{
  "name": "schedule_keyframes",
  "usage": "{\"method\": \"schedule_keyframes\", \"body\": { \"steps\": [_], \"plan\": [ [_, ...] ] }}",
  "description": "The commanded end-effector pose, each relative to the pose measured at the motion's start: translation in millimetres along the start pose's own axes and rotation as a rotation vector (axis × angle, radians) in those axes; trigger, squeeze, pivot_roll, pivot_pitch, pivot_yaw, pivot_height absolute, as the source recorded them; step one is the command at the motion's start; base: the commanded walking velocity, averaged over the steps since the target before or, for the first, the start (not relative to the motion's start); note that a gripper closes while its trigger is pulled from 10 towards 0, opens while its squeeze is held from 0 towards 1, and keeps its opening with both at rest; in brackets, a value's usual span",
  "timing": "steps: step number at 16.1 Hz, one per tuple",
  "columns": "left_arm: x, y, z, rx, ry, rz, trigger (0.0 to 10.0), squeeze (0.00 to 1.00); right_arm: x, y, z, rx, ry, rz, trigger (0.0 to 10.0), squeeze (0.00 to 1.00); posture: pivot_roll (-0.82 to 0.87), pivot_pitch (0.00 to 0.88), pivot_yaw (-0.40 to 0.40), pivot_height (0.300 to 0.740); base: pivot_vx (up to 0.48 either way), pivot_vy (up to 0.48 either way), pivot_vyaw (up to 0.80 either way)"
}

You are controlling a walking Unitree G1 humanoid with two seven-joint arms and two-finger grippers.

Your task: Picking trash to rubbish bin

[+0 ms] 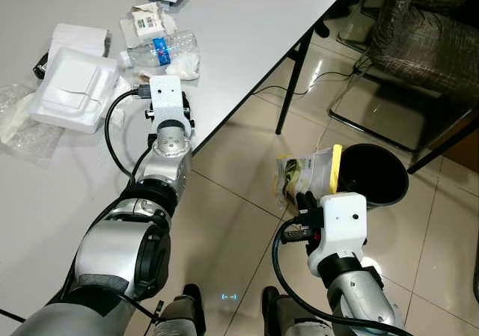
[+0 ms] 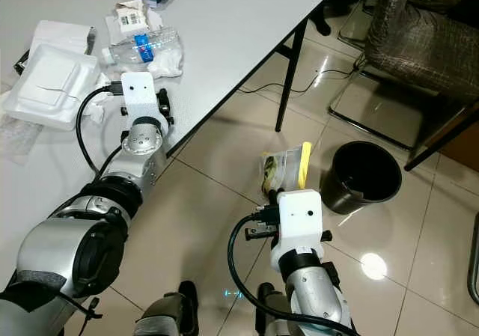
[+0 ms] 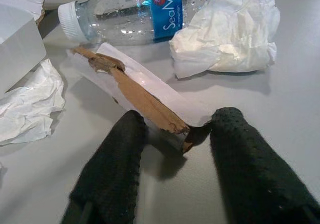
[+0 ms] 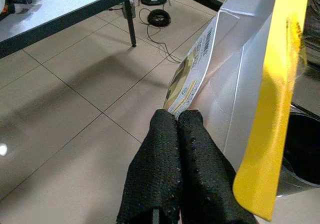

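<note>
Fingers of our right gripper (image 4: 177, 134) pinch the snack bag (image 1: 307, 175) just short of the bin (image 1: 374, 173); released early, we judge it lands on tile. Farther off, our left gripper (image 3: 172, 149) straddles torn cardboard (image 3: 140, 97), jaws wide, near the bottle (image 1: 163, 49).

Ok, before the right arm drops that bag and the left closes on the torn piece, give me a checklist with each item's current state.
1. Right gripper shut on the snack bag: ok, the fingers pinch its lower edge.
2. Snack bag over the rubbish bin: not ok, it hangs beside the rim, over the floor.
3. Bin mouth unobstructed: ok.
4. Left gripper open around the torn cardboard piece: ok, its near end lies between the fingers.
5. Plastic bottle and crumpled tissue outside the left grasp: ok, both lie beyond the fingertips.
6. Cardboard piece lifted off the table: not ok, it rests on it.
</note>
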State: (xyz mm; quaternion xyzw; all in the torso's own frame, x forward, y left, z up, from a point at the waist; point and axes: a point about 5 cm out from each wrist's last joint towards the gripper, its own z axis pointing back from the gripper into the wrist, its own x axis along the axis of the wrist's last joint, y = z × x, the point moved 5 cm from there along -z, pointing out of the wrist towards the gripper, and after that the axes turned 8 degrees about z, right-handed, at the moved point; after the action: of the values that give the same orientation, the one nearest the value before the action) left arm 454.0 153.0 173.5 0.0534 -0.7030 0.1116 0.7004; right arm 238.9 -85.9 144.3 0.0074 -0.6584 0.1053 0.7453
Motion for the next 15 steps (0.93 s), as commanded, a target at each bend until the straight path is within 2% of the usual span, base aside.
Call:
{"method": "schedule_keyframes", "body": {
  "steps": [1, 15],
  "plan": [
    [-55.7, 21.5, 12.8, 0.051, 0.19, -0.03, 0.0, 0.0, 1.4, 1.1, 3.2, 0.001, 0.004, -0.003, 10.0, 0.0, -0.1, 0.317, -0.012, 0.74, 0.0, 0.0, 0.0],
    [-56.5, 24.3, 12.7, 0.052, 0.192, -0.013, 0.0, 0.0, 1.9, -0.8, 0.6, -0.001, -0.002, 0.004, 10.0, 0.0, -0.1, 0.305, -0.011, 0.74, 0.0, 0.0, 0.0]
  ]
}}
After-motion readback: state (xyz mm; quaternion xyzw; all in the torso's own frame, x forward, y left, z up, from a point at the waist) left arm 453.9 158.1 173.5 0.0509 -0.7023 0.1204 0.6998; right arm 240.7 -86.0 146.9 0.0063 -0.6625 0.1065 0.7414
